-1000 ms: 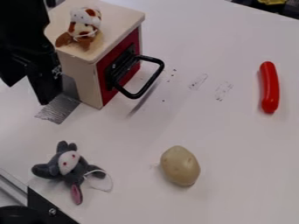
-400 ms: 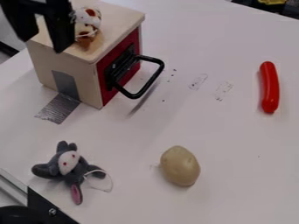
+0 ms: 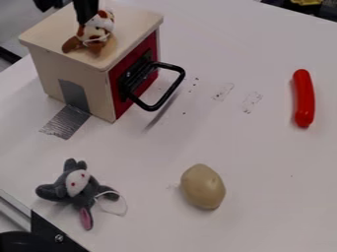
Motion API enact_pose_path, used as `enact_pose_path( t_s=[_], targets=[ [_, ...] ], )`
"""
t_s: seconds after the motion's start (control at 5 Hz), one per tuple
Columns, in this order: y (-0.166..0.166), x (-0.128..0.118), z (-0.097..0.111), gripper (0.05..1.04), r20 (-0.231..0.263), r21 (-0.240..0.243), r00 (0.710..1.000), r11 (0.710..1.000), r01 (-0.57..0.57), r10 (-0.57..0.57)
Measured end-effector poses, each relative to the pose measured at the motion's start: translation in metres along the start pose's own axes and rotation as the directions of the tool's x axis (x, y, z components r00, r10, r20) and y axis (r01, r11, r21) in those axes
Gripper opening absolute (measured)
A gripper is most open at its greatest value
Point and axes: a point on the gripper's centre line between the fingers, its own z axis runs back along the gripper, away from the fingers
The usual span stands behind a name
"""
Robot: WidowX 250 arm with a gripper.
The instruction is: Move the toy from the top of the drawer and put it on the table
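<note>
The black gripper (image 3: 64, 14) is at the top edge, above the back of the wooden drawer box (image 3: 56, 37). Its two fingers stand apart, with nothing between them. The right-hand finger's tip overlaps the upper left of the toy (image 3: 93, 33) in the view; whether they touch, I cannot tell. This toy is a small brown, white and orange plush with a thin white string, sitting on top of the box. The box has a red front and a black handle (image 3: 172, 91). Around it spreads the white table (image 3: 243, 147).
A grey plush mouse (image 3: 77, 189) lies on the table at lower left. A potato (image 3: 203, 187) rests near the lower middle, and a red sausage-like piece (image 3: 303, 98) lies at the right. Grey tape (image 3: 66, 121) runs from the box's side onto the table.
From the left of the box, the gripper has gone up and then right to the view's top edge, over the box. The toys and the box have not moved.
</note>
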Motion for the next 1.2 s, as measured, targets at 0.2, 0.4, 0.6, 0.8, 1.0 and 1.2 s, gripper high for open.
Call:
enact_pose_path(
  t_s=[0.2, 0.4, 0.6, 0.8, 1.0, 1.2],
  targets=[
    [0.004, 0.023, -0.015, 1.0, -0.016, 0.011, 1.0, 1.0, -0.024, 0.024],
    [0.005, 0.034, -0.035, 1.0, -0.06, -0.001, 0.998, 0.999, -0.037, 0.037],
    [0.0, 0.037, -0.05, 1.0, -0.106, 0.001, 0.994, 0.999, -0.034, 0.033],
    [-0.004, 0.037, -0.063, 0.964, -0.139, -0.021, 0.99, 0.999, -0.036, 0.033],
    [-0.007, 0.035, -0.062, 0.711, -0.151, -0.055, 0.988, 0.998, -0.037, 0.029],
    [-0.016, 0.035, -0.06, 0.503, -0.152, -0.089, 0.988, 0.996, -0.026, 0.013]
  ],
)
